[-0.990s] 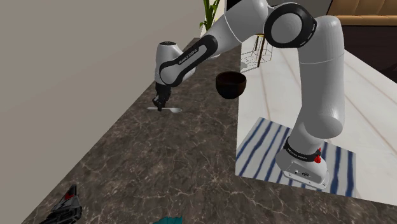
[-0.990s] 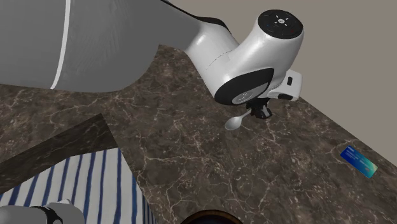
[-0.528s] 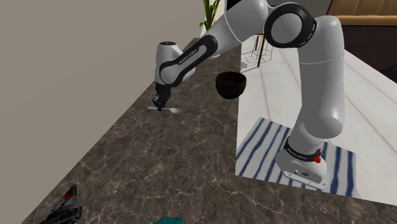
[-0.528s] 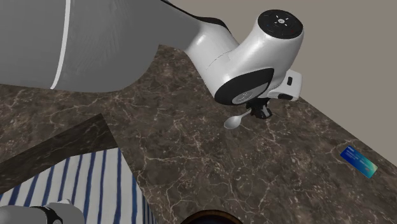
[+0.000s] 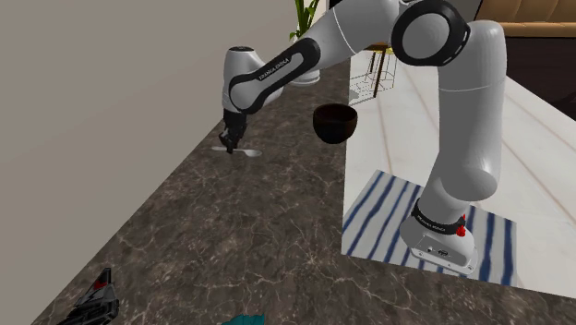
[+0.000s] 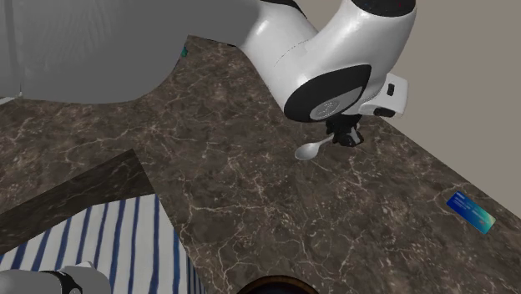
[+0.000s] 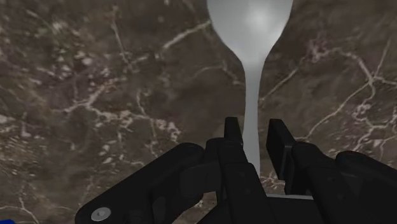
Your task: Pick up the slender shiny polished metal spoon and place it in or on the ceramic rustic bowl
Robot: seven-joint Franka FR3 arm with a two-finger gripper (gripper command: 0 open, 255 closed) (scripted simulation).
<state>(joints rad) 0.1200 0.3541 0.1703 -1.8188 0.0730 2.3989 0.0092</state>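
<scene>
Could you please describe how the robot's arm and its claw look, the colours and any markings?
The arm has rounded white links with dark bands at the joints. A dark band on the forearm carries small white lettering. The base is white, with a small red spot. The claw is all black, with two blocky fingers and a round grey screw.

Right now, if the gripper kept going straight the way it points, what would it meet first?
Most likely the dark marbled countertop. The gripper points down at it, clasping the spoon by its handle, and nothing else lies in that line. How much gap remains is unclear.
</scene>
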